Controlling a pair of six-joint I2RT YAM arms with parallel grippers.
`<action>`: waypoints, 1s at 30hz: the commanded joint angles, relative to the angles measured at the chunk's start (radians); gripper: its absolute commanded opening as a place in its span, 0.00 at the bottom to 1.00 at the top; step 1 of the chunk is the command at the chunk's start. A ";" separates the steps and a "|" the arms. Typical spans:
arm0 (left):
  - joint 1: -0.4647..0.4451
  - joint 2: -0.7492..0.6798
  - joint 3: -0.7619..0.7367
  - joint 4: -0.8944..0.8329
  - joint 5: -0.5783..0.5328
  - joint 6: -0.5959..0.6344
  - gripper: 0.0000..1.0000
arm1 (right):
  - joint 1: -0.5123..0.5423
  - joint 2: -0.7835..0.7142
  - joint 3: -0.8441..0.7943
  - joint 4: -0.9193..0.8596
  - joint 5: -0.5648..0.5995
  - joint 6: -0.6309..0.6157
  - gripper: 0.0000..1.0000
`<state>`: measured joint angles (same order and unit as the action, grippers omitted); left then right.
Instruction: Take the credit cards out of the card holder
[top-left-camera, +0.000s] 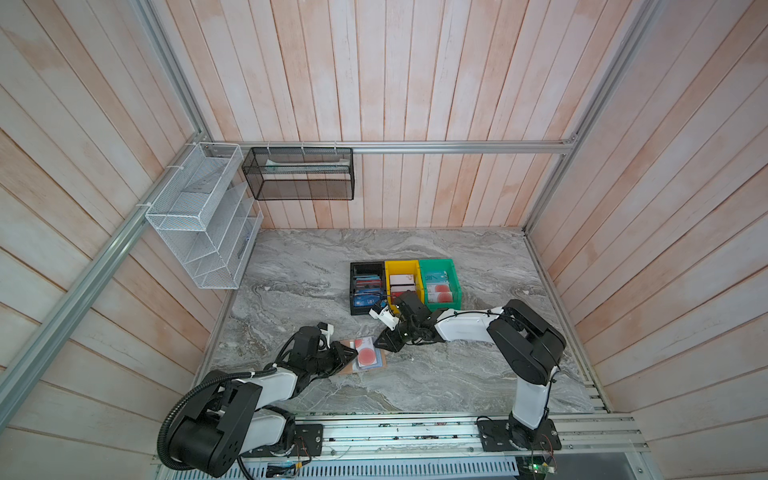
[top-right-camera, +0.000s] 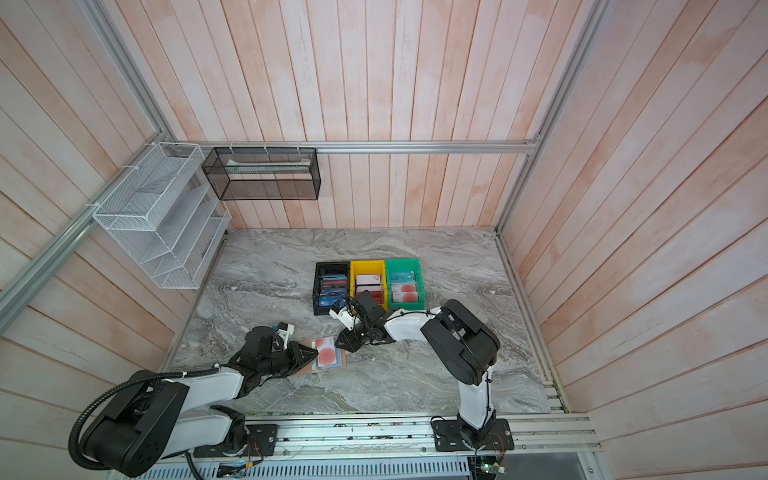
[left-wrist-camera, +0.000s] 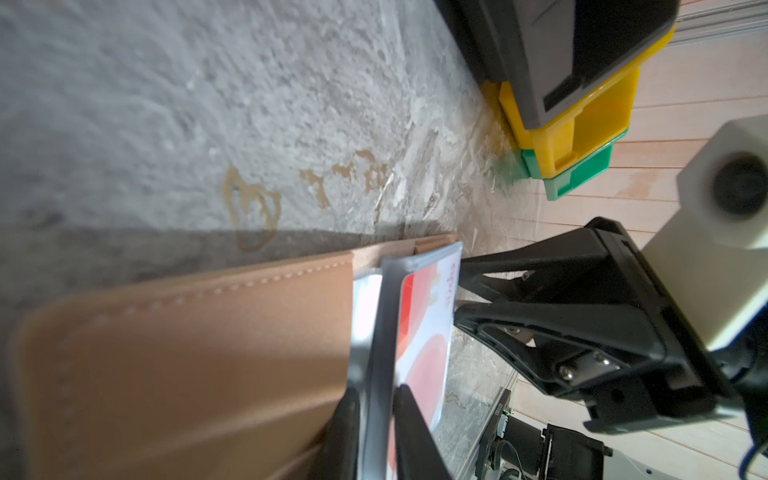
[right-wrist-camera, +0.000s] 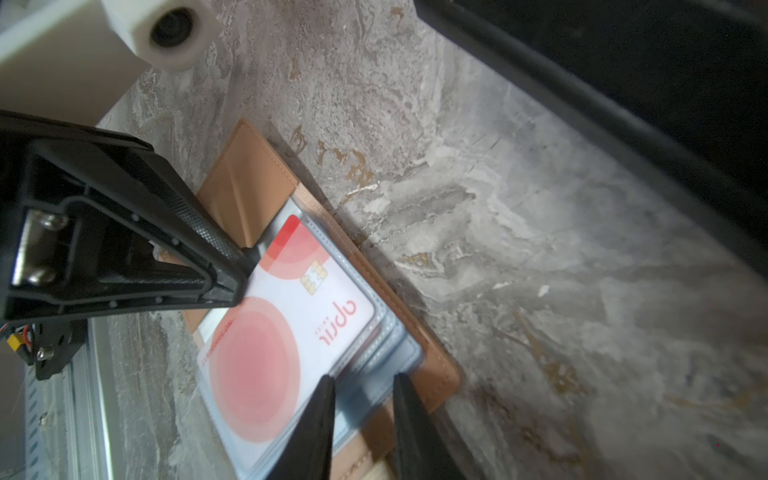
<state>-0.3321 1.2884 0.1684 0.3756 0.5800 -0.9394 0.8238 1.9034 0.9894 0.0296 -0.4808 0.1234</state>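
The tan card holder (top-left-camera: 383, 362) (top-right-camera: 306, 345) lies open on the marble table, its clear sleeve pages facing up. The top sleeve holds a white credit card with a red circle (top-left-camera: 367, 356) (right-wrist-camera: 266, 345). My left gripper (top-left-camera: 355, 353) (left-wrist-camera: 376, 395) is part open around the edge of one sleeve page, which is slightly raised off the tan cover (left-wrist-camera: 187, 353). From the opposite side, my right gripper (top-left-camera: 377, 344) (right-wrist-camera: 363, 380) stands open, its two fingers straddling the corner of the sleeve stack. Cards in the lower sleeves are hidden.
Behind the right arm stand a black bin (top-left-camera: 365, 264), a yellow bin (top-left-camera: 401, 262) and a green bin (top-left-camera: 435, 262) in a row, each holding cards. A white wire rack (top-left-camera: 195, 216) and a black mesh basket (top-left-camera: 299, 174) hang on the walls.
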 joint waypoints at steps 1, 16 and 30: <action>0.002 0.018 0.012 0.009 0.000 0.005 0.20 | -0.032 0.117 -0.072 -0.244 0.186 0.004 0.29; 0.002 0.040 0.041 0.011 0.014 0.011 0.20 | -0.024 0.120 -0.065 -0.258 0.182 0.001 0.29; 0.002 0.025 0.038 0.005 0.011 0.016 0.19 | 0.028 0.129 -0.041 -0.280 0.199 0.011 0.29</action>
<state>-0.3321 1.3216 0.1917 0.3817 0.5911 -0.9390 0.8379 1.9091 1.0134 -0.0048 -0.4614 0.1272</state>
